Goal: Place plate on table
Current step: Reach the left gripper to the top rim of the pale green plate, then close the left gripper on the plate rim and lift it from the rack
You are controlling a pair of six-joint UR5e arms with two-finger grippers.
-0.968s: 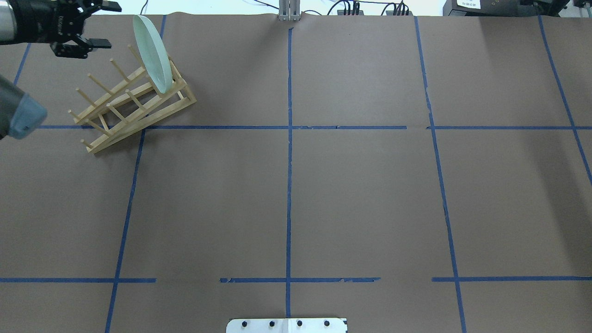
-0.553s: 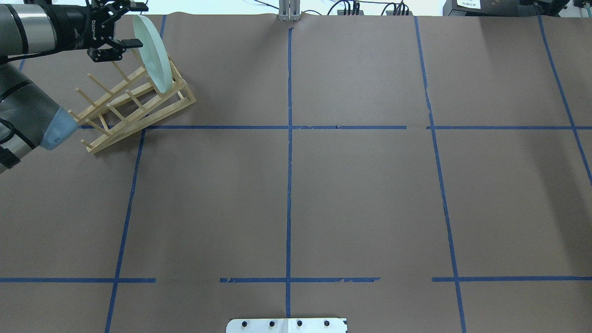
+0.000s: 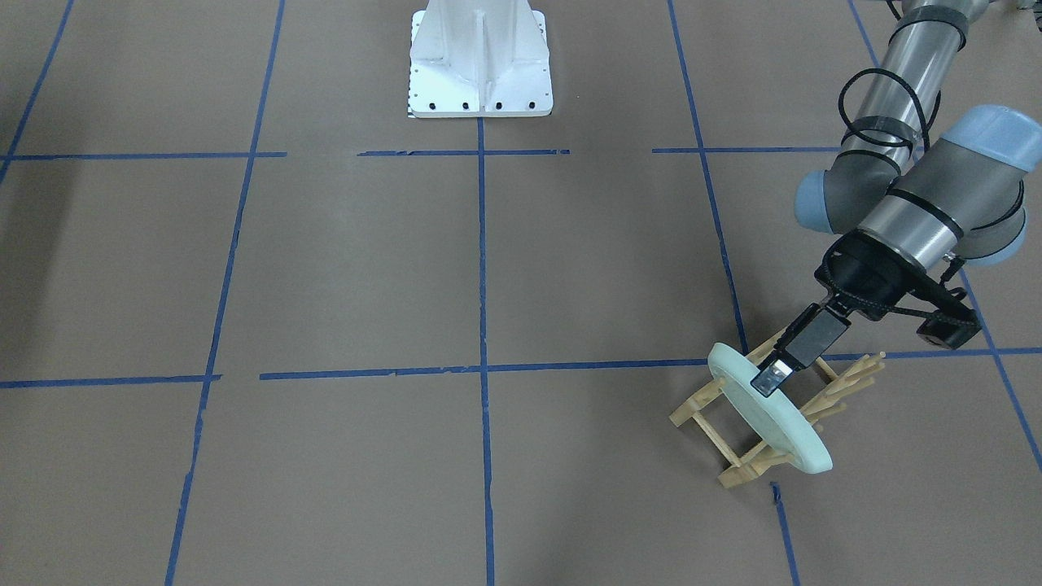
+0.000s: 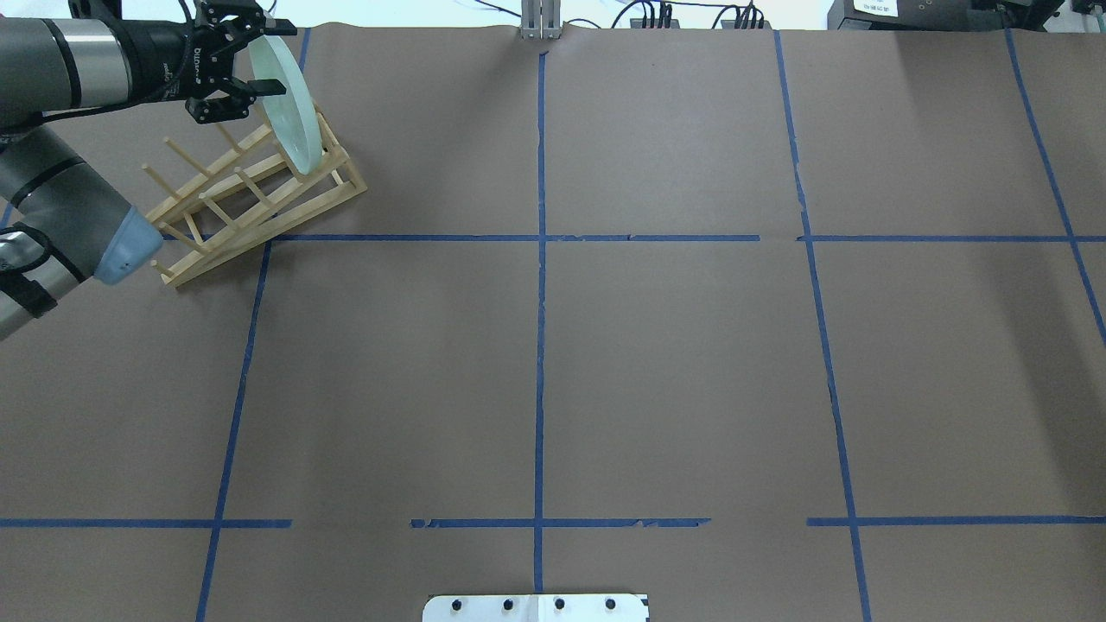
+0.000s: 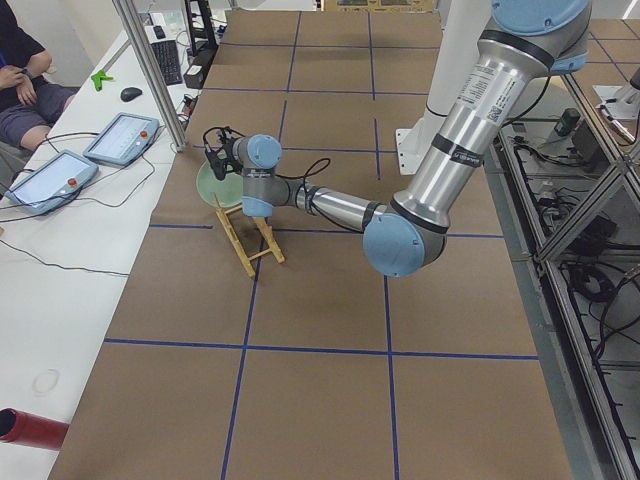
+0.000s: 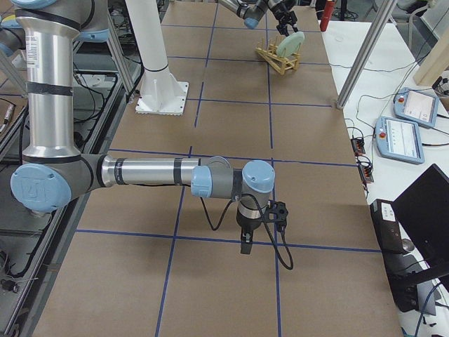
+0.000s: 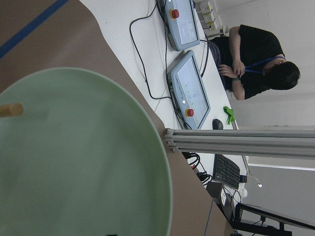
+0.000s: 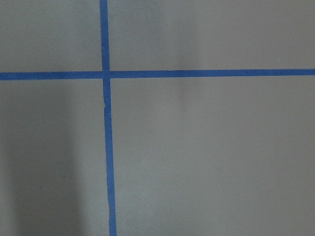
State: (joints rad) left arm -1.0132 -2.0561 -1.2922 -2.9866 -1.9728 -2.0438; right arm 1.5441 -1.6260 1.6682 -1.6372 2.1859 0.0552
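The pale green plate [image 4: 289, 104] stands on edge in the far end of the wooden peg rack [image 4: 251, 194], at the far left of the brown table [image 4: 657, 363]. My left gripper [image 4: 278, 59] is open and reaches in level at the plate's upper rim, one finger on each side of it. In the front-facing view one finger [image 3: 771, 378] lies over the plate [image 3: 773, 423]. The plate fills the lower left of the left wrist view [image 7: 74, 157]. My right gripper [image 6: 243, 247] shows only in the exterior right view, low over bare table; it is open.
The table's far edge runs just behind the rack. The white robot base [image 3: 480, 65] is at the near middle. Beyond the far edge are an aluminium post [image 7: 236, 142], teach pendants [image 7: 189, 93] and a seated operator [image 7: 256, 59].
My left gripper has moved right, from left of the rack to astride the plate's upper rim. The plate and rack have not moved.
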